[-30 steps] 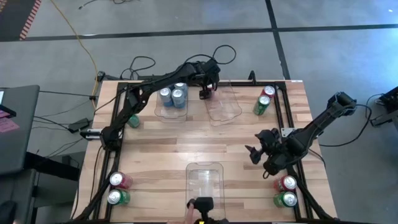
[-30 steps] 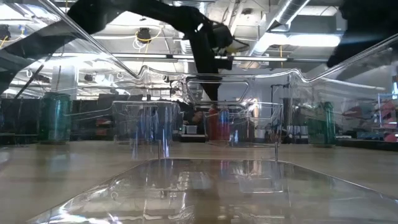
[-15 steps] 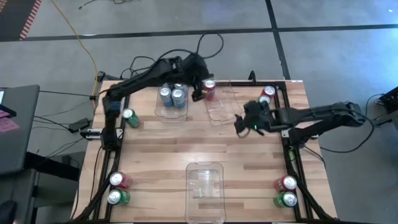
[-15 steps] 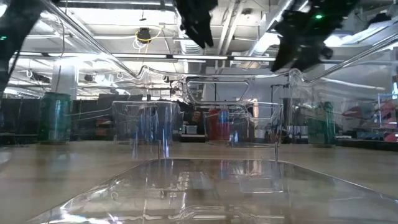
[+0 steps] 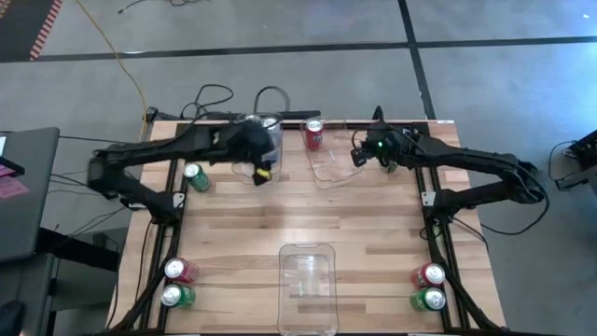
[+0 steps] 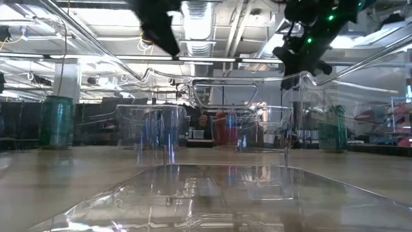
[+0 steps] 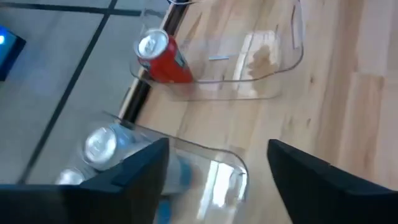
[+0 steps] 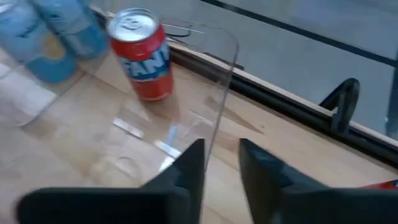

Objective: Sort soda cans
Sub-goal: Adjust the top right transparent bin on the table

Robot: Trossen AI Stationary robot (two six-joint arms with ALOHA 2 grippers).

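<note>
The red can [image 5: 313, 134] now stands alone in the middle bin [image 5: 338, 166]; left end effector [image 5: 263, 174], parted and empty, has withdrawn beside it; right end effector [image 5: 359, 157], nearly closed, empty, arrives

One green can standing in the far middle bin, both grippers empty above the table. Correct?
Not quite: the can in the far middle bin is red, not green, as the high view and the right wrist view show. The rest holds: the left gripper and right gripper carry nothing.

Even bright overhead light; ceiling-lamp glare in low view; wrist views motion-blurred.
</note>
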